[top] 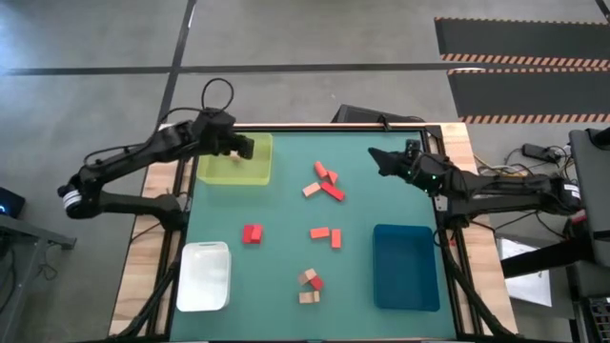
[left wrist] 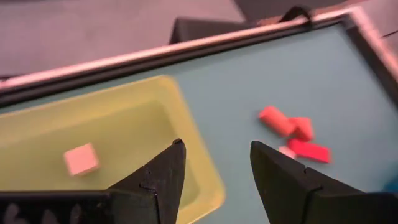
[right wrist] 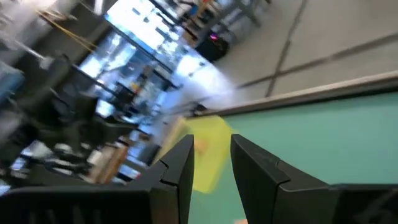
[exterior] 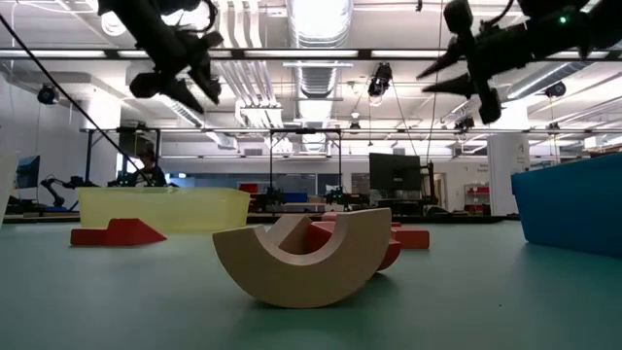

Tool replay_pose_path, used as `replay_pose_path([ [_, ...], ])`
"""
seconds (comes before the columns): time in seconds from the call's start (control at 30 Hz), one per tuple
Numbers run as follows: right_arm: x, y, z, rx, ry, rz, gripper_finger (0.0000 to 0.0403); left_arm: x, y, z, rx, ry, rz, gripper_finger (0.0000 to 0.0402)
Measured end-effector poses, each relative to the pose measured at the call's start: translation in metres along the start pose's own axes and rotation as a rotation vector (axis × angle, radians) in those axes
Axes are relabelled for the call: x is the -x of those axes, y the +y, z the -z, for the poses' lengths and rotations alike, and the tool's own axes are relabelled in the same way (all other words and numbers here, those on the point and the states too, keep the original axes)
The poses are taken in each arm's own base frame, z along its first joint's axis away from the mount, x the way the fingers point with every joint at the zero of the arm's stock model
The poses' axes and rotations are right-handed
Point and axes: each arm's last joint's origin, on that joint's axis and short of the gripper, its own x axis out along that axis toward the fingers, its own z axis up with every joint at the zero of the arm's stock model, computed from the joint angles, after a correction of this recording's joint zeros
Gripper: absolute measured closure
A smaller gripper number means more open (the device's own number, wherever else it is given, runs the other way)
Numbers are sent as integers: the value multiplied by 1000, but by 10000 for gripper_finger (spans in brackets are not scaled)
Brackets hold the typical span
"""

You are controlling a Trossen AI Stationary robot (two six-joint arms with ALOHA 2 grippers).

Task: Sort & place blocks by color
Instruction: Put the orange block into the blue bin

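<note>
My left gripper (top: 246,148) (left wrist: 214,146) hangs open above the yellow-green tray (top: 233,162), over its right wall, and holds nothing. One pale orange cube (left wrist: 81,158) lies on that tray's floor. My right gripper (top: 375,157) (right wrist: 211,140) is open and empty, raised over the table's far right part. Red and orange blocks lie in a cluster (top: 325,182) between the two grippers. A red block (top: 252,233), an orange pair (top: 326,235) and a tan and red group (top: 310,284) rest on the mat nearer me. In the low view a tan arch (exterior: 303,258) stands in front.
A white tray (top: 205,276) sits at the near left and a blue tray (top: 406,268) at the near right. The green mat (top: 286,257) ends in a dark frame and wooden table edges. Cables run along the right side.
</note>
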Motion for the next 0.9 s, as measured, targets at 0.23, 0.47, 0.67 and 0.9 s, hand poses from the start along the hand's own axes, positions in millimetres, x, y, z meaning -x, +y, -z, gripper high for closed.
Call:
replay_pose_path([
  [0.23, -21, 16, 1, 94, 111, 90, 307, 17, -21, 4, -40, -75, 155, 237],
  [0.47, -42, 32, 0, 207, 292, 290, 307, 26, -35, 11, -46, -81, 253, 237],
  [0.67, -66, 40, 3, 269, 458, 415, 307, 30, -41, 15, -21, -63, 288, 237],
  [0.9, -107, 38, 11, 281, 658, 516, 307, 32, -42, 17, -29, -54, 300, 237],
])
